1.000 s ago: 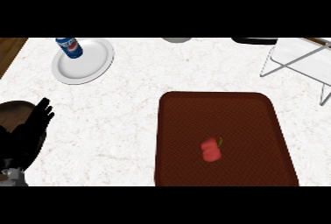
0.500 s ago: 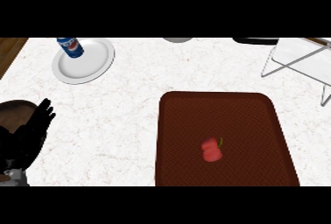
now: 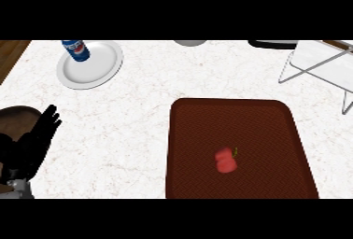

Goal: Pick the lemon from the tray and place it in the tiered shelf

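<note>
**Approach and Grasp: Fruit on Tray**

Although the task names a lemon, the only item on the dark brown rectangular tray (image 3: 207, 116) is a small red, lumpy fruit with a short green stem (image 3: 225, 160), lying slightly left of the tray's centre and well apart from every raised edge. Treat this red fruit as the pick target.

The black left hand (image 3: 36, 144) rests open at the view's left edge, fingers straight and pointing up, holding nothing. The right hand is not in view.

Recommended procedure, judged from this layout:

1. Use the right hand; the fruit and the white wire-frame tiered shelf (image 3: 321, 65) at upper right both lie on that side.
2. Descend from above with fingers spread wide, centred on the fruit.
3. Close around its wider body, not the stem.
4. Lift clear of the tray rim before travelling toward the shelf.

The white round plate (image 3: 100, 70) carrying 1 blue soda can (image 3: 76, 49) sits far left, outside the likely path.
</note>
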`<state>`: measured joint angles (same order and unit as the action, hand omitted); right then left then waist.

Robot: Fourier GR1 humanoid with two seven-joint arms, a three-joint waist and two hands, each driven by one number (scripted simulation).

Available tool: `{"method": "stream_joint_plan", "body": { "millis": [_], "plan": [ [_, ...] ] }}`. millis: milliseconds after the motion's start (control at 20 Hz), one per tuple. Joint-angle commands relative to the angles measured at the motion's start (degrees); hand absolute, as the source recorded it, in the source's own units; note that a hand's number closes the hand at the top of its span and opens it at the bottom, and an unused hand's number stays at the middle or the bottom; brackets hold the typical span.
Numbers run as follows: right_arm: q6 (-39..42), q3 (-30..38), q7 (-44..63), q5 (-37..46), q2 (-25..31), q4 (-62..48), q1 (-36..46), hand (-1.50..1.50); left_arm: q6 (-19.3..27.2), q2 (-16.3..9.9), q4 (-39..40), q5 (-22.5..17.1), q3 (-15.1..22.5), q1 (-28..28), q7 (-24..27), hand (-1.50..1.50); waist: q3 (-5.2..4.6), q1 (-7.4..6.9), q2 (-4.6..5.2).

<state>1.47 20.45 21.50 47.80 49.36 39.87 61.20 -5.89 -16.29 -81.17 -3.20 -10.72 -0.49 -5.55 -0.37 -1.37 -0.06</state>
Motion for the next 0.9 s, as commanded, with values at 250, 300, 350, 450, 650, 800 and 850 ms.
{"method": "stream_joint_plan", "body": {
  "millis": [250,300,350,450,650,800,850],
  "plan": [
    [-7.38,0.08,-7.03,1.02,-1.87,-10.00,1.91,-1.50,-0.38,0.45,1.99,-0.18,-0.69,-1.33,0.75,0.00,0.39,-0.35,0.66],
    [-8.01,2.06,-9.69,-0.87,-0.68,-9.54,-0.65,-1.50,0.15,-1.14,0.29,-0.55,-1.38,-3.74,-4.33,0.00,0.43,0.23,0.49],
    [-8.82,2.14,-9.95,-1.06,-1.13,-9.89,0.33,-1.50,-0.79,0.76,0.18,0.30,-0.17,1.14,1.67,0.00,0.40,-0.07,0.45],
    [-5.24,3.95,-9.05,-3.15,0.97,-11.63,4.73,-1.50,0.25,0.57,1.46,1.04,-0.58,-0.62,1.59,0.00,0.38,-0.08,0.52],
    [-4.98,8.07,-8.22,-7.86,0.22,-12.48,5.84,-1.50,0.06,-0.28,-0.23,0.61,-1.12,-0.53,-0.73,0.00,0.40,0.06,0.39],
    [-1.16,10.66,-8.11,-11.95,1.12,-10.67,5.72,-1.50,-0.24,0.53,3.13,1.03,-0.99,-0.55,1.72,0.00,0.34,1.22,0.09],
    [-3.30,11.87,-10.56,-12.66,1.50,-12.33,3.83,-1.50,-1.19,-0.22,0.13,-0.83,-1.74,-0.36,-1.23,0.00,0.41,0.65,0.23]
  ]
}}
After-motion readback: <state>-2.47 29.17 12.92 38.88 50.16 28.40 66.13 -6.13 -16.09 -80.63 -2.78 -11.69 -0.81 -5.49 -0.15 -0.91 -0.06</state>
